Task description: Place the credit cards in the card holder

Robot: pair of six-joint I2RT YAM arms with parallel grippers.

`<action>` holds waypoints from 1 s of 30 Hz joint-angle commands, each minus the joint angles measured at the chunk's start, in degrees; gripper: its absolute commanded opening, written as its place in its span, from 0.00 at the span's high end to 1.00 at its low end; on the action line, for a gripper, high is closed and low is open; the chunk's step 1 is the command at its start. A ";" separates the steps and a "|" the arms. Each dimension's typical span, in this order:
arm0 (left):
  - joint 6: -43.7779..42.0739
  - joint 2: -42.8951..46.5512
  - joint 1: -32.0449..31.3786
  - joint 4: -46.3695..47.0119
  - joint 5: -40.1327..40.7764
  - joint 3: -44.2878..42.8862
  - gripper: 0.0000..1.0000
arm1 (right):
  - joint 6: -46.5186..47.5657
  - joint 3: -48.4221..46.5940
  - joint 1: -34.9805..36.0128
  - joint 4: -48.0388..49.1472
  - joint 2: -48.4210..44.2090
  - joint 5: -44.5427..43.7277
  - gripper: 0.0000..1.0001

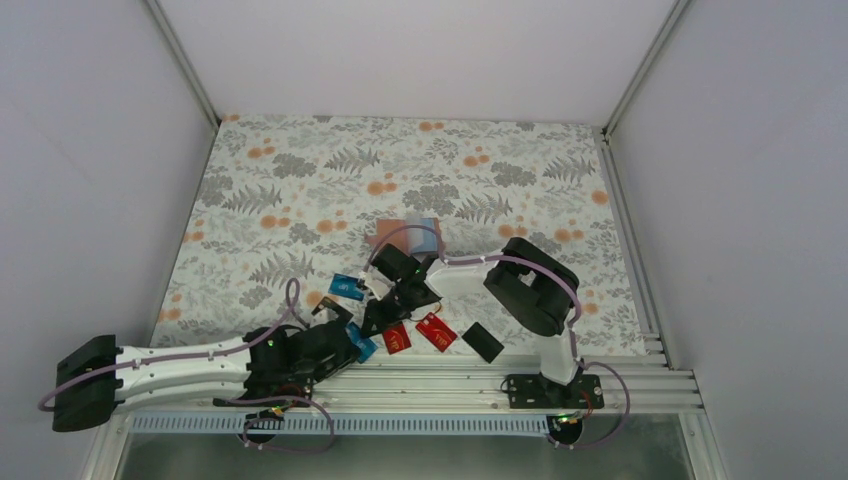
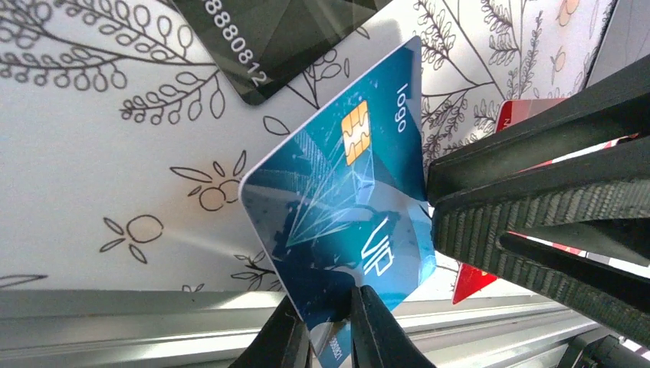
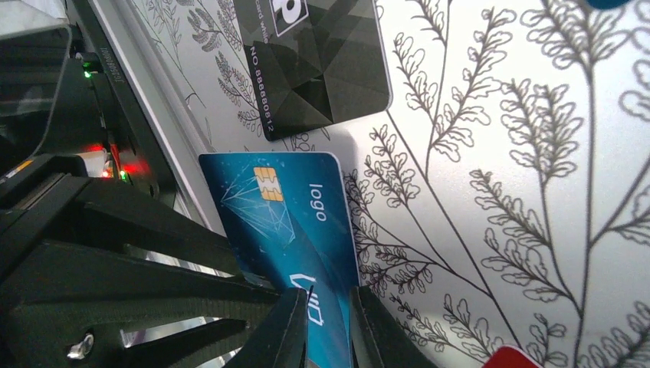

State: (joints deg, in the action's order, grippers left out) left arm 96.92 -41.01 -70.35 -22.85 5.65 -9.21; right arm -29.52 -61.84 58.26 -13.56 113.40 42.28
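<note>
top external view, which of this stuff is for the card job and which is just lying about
For the job:
- card holder
- held blue card, pinched by the left tool and the right tool
- loose blue card
- red card, second red card
- black card by the right base
- numbered black card

Not part of it:
- floral cloth
- metal rail

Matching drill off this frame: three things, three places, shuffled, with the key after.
Things
1. blue VIP card
2. red cards
3. card holder

Places
A. mid-table, farthest from the near rail
B. in the left gripper
C. lying flat, side by side, close to the near rail

Pairs: 1-B, 2-C, 3-A
</note>
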 commanded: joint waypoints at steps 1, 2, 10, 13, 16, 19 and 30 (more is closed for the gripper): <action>0.26 -0.19 0.16 3.80 10.89 -3.79 0.87 | 0.21 0.76 1.45 -2.89 2.13 -1.87 0.83; 0.43 -0.22 0.13 3.32 11.28 -4.13 0.88 | 0.19 0.72 1.54 -3.00 2.05 -2.05 0.83; 1.09 -1.20 -2.02 1.65 12.62 -5.65 0.98 | -0.35 0.20 1.45 -3.13 0.53 -3.51 0.83; 1.23 -1.76 -2.37 0.52 13.16 -6.60 0.98 | -0.58 -0.79 1.43 -3.67 -0.67 -4.64 0.84; 1.23 -2.28 -2.68 -2.73 13.99 -8.53 0.98 | -0.71 -1.99 1.01 -4.32 -2.72 -6.09 0.84; 0.07 -2.93 -2.78 -7.38 15.42 -11.57 0.98 | -0.43 -3.67 -0.30 -6.05 -5.76 -7.80 0.83; -19.27 -4.19 -1.01 -21.15 26.01 -29.00 0.98 | 2.89 -6.18 -17.28 -11.59 -22.07 -11.20 0.72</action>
State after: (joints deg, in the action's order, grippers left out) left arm 88.40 -44.73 -72.66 -39.07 25.39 -32.71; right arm -28.47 -67.26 46.61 -22.57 95.37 33.32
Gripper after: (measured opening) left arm 0.029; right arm 0.261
